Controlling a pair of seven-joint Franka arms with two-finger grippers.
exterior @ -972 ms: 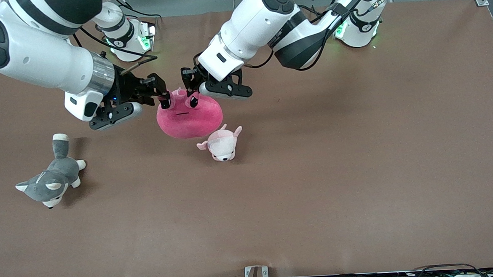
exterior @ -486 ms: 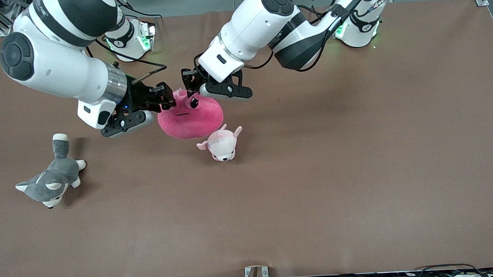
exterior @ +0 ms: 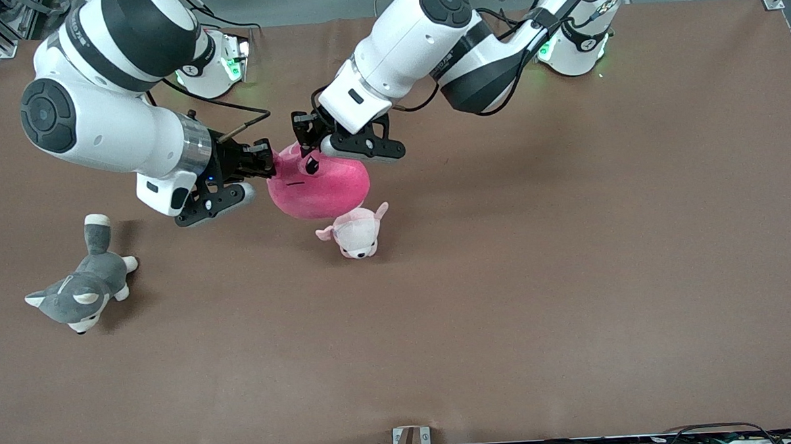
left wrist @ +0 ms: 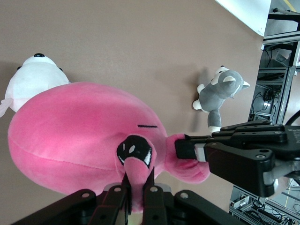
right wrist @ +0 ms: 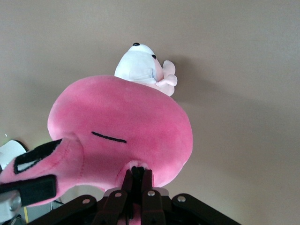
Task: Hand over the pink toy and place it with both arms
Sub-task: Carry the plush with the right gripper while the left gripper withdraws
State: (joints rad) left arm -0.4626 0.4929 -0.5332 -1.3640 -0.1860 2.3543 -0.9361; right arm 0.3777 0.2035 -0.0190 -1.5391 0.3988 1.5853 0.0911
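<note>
The surface (exterior: 574, 273) carries two small plush animals, but your pink toy (exterior: 322, 185) hangs in the air, toward the edge where the bases stand. It looks soft and light, and it folds where it is pinched. The left gripper (exterior: 304, 140) and right gripper (exterior: 267, 162) both have their fingers clenched on its small nubs. Such thin holds may slip, so take more of the body.

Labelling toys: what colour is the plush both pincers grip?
Hot pink toy, clearest in the left wrist view.
</note>
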